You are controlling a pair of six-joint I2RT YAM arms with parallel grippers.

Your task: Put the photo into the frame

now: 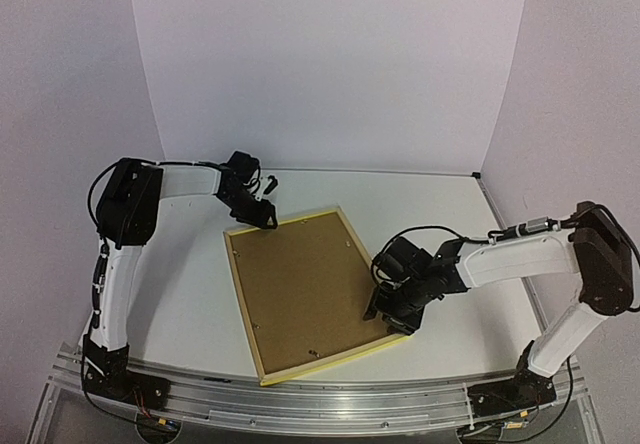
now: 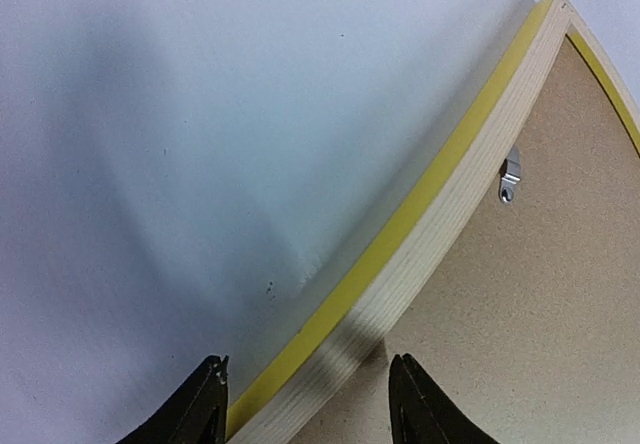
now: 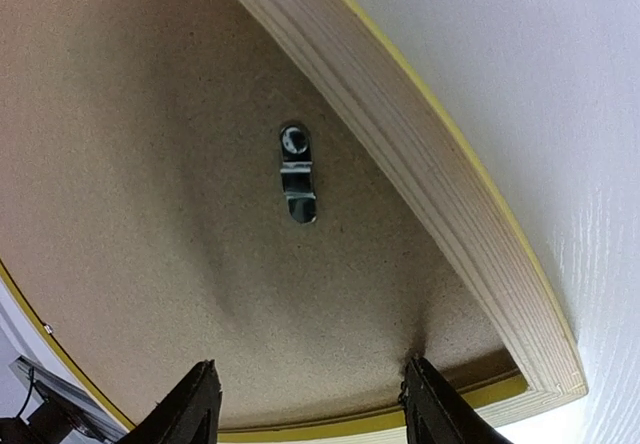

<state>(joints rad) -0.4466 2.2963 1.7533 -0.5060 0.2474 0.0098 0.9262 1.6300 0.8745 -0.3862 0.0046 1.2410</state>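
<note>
Frame (image 1: 241, 294) face-down on table (image 1: 180, 294), brown backing board (image 1: 305, 289) up. Left arm reaches forward, elbow bent, left gripper (image 1: 262, 216) at frame's far-left corner, fingers apart astride rail. Right arm folded inward, right gripper (image 1: 385, 314) over near-right corner, fingers spread above board by metal clip (image 3: 297, 174).

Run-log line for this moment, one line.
left gripper open, astride far edge of yellow-bordered wooden frame | right gripper open over brown backing board near metal clip | photo not visible
</note>
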